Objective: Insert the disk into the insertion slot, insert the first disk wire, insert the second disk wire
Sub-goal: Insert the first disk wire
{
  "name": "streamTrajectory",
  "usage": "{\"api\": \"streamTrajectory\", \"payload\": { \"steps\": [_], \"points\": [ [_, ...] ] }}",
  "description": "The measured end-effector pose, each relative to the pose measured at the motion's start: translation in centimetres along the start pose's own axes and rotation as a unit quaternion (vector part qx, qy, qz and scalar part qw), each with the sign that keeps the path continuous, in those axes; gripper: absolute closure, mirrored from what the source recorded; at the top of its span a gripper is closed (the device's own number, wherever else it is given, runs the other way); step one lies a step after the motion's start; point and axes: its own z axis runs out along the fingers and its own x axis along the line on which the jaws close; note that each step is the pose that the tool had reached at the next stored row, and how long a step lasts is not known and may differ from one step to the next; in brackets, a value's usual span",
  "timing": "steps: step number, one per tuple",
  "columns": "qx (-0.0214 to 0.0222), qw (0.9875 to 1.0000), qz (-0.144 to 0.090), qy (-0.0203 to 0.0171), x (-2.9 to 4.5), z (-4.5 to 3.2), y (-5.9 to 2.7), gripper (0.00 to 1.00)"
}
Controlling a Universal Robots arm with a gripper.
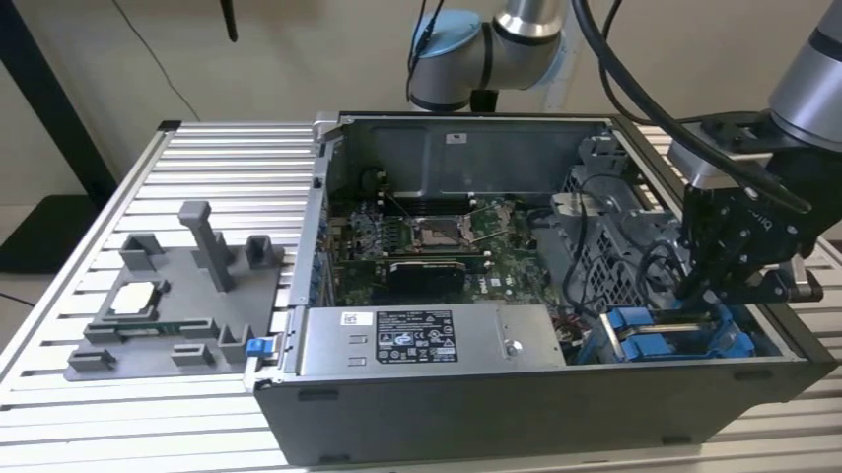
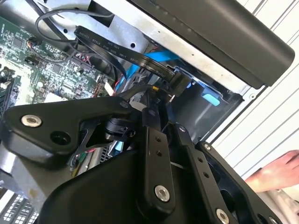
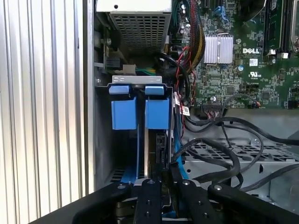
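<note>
Ribbed aluminium table bore an open grey computer case; black gripper hung at its blue-railed metal insertion slot, likely for wiring; whether it was clamped, I couldn't tell.

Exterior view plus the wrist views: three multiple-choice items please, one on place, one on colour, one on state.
1. Where is the gripper?
A) far at the exterior view's left
B) in the exterior view's middle
C) at the drive cage, exterior view's right

2. What colour are the cage's tabs?
A) blue
B) red
C) green

3. How is the computer case?
A) closed
B) open, circuit board exposed
C) tipped over

Answers:
1 C: the gripper reaches down into the cage.
2 A: two blue tabs face the first wrist view.
3 B: the board lies bare inside.
</note>
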Motion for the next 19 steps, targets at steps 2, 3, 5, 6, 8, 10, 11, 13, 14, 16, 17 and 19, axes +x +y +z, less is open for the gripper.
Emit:
{"api": "streamTrajectory", "payload": {
  "steps": [2, 3, 5, 6, 8, 10, 11, 13, 14, 16, 17, 19],
  "points": [
    [0.0003, 1.0, 0.0, 0.0, -0.02, 0.04, 0.0, 1.0],
    [0.0005, 1.0, 0.0, 0.0, -0.03, 0.07, 0.01, 1.0],
    [0.0008, 1.0, 0.0, 0.0001, -0.04, 0.22, 0.01, 1.0],
    [0.001, 1.0, 0.0, 0.0, -0.04, 0.34, 0.01, 1.0],
    [0.0015, 1.0, 0.0, 0.0004, -0.03, 0.6, 0.01, 1.0],
    [0.0018, 1.0, 0.0, -0.0002, -0.05, 0.81, 0.01, 0.0],
    [0.0018, 1.0, 0.0, 0.0, -0.05, 0.83, 0.01, 0.0],
    [0.0018, 1.0, 0.0, -0.0002, -0.05, 0.58, 0.01, 0.0],
    [0.0017, 1.0, 0.0, -0.0005, -0.05, 0.34, 0.01, 0.0],
    [0.0018, 1.0, 0.0, -0.0001, -0.04, -0.2, 0.02, 0.0],
    [0.0018, 1.0, 0.0, -0.0001, -0.05, -0.46, 0.02, 0.0],
    [0.0018, 1.0, 0.0, -0.0001, -0.04, -1.04, 0.02, 0.0]
  ]
}}
